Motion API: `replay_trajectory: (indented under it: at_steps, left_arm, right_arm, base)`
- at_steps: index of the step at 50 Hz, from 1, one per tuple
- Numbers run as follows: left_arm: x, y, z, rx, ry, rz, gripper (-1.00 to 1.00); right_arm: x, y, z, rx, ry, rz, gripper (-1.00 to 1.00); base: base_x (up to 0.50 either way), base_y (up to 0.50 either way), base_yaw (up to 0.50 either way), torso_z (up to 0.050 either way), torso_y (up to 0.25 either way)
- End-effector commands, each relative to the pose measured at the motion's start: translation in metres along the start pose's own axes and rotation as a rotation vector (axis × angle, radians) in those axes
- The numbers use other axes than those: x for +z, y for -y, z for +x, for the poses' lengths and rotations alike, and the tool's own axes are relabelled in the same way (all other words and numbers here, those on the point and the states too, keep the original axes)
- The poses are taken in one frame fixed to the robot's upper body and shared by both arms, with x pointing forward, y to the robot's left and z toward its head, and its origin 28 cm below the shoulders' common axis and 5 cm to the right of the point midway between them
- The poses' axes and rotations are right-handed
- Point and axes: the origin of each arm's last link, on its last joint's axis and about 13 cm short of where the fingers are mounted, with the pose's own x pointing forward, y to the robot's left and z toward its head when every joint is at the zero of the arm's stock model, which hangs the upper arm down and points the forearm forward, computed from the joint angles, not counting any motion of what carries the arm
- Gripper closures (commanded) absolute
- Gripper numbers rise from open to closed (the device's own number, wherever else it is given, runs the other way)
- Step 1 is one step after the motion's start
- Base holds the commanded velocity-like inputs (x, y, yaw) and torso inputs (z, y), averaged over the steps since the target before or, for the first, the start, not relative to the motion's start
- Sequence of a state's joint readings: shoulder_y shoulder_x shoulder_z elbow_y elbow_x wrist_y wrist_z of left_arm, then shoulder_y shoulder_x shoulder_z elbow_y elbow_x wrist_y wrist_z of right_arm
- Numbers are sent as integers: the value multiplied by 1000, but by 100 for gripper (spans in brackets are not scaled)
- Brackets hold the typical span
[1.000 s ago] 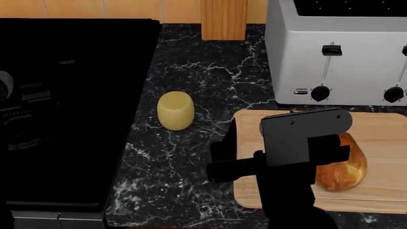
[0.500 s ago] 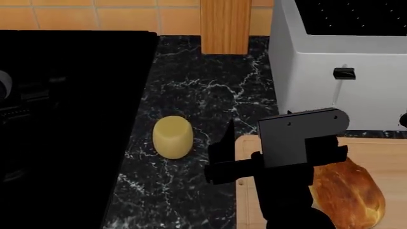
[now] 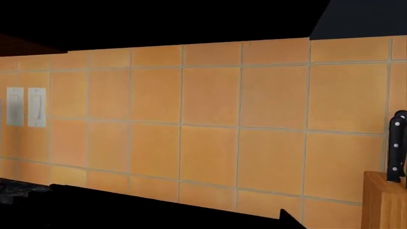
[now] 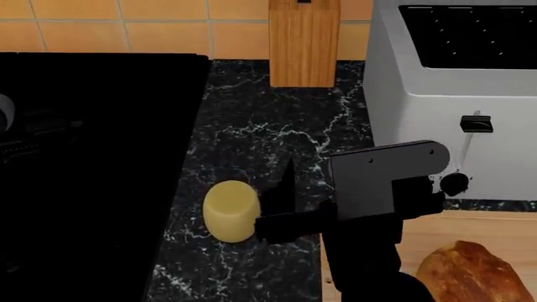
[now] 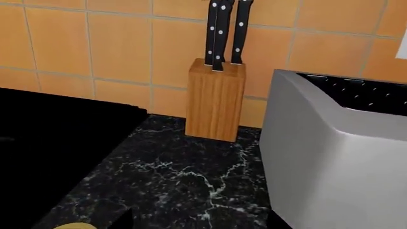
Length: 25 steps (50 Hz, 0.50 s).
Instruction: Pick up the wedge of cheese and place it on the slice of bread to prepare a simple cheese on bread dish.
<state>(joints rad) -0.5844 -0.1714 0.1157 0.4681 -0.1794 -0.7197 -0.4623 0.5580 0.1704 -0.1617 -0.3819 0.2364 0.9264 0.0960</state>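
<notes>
The wedge of cheese [image 4: 229,211], a pale yellow stubby cylinder, lies on the black marble counter [image 4: 251,126] next to the stove. My right gripper [image 4: 277,201] hovers just right of it, open and empty, with one finger pointing away and one low beside the cheese. In the right wrist view only a sliver of the cheese [image 5: 73,225] shows at the frame edge, and the fingertips [image 5: 124,219] stand far apart. The golden-brown bread [image 4: 474,274] lies on the wooden cutting board [image 4: 436,229] to the right of the right arm. The left gripper shows only as a dark shape in its wrist view.
A black stove [image 4: 92,157] fills the left. A silver toaster [image 4: 453,94] stands at the right and also shows in the right wrist view [image 5: 337,157]. A wooden knife block [image 4: 304,44] stands at the tiled wall and also shows in both wrist views [image 5: 215,100] [image 3: 384,200].
The head view has shifted so everything sits lower in frame and the bread is now at the bottom edge. My right gripper has moved left, closing up beside the cheese.
</notes>
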Motion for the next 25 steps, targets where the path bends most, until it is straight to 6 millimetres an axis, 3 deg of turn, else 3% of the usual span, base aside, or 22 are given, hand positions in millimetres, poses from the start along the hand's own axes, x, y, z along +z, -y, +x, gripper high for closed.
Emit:
replay_trajectory:
  at_steps: [1, 13, 25]
  left_arm:
    - [0, 0, 0, 0, 3, -2, -100]
    - [1, 0, 0, -5, 5, -4, -100]
    - [1, 0, 0, -8, 5, -17, -100]
  right_arm:
    - [4, -17, -2, 124, -30, 80, -100]
    - [-2, -38, 6, 265, -95, 105, -100]
    - [-4, -44, 25, 326, -138, 128, -100]
  base:
    - [0, 0, 0, 0, 0]
    - [0, 0, 0, 0, 0]
    - [0, 0, 0, 0, 0]
